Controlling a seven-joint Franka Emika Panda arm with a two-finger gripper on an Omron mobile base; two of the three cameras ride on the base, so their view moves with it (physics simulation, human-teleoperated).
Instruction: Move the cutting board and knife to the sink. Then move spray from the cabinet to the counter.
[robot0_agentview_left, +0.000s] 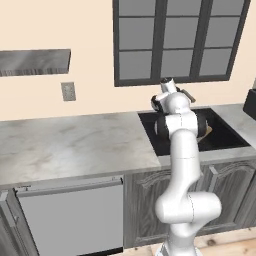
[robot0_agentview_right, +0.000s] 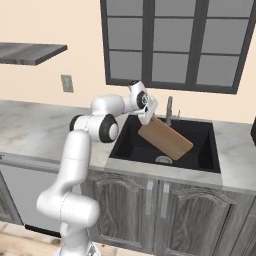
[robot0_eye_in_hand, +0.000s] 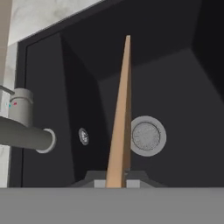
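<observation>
My gripper (robot0_agentview_right: 146, 116) is shut on the upper end of the tan cutting board (robot0_agentview_right: 165, 137). The board hangs tilted over the black sink (robot0_agentview_right: 205, 135), its lower end down in the basin. Looking along the hand, the cutting board (robot0_eye_in_hand: 122, 122) is edge-on, rising from between my gripper (robot0_eye_in_hand: 116, 183) fingertips above the sink (robot0_eye_in_hand: 175, 78) floor. A corner of the cutting board (robot0_agentview_left: 205, 132) peeks out past my arm. The top of the dark grey cabinet (robot0_agentview_right: 30, 52) is at upper left. The knife and the spray are out of view.
A grey faucet (robot0_eye_in_hand: 26, 135) reaches over the basin close to the board, and the round drain (robot0_eye_in_hand: 145, 135) lies below it. A marble counter (robot0_agentview_left: 75, 145) runs left of the sink, with a dishwasher front (robot0_agentview_left: 70, 215) under it. A window (robot0_agentview_right: 175, 40) is behind.
</observation>
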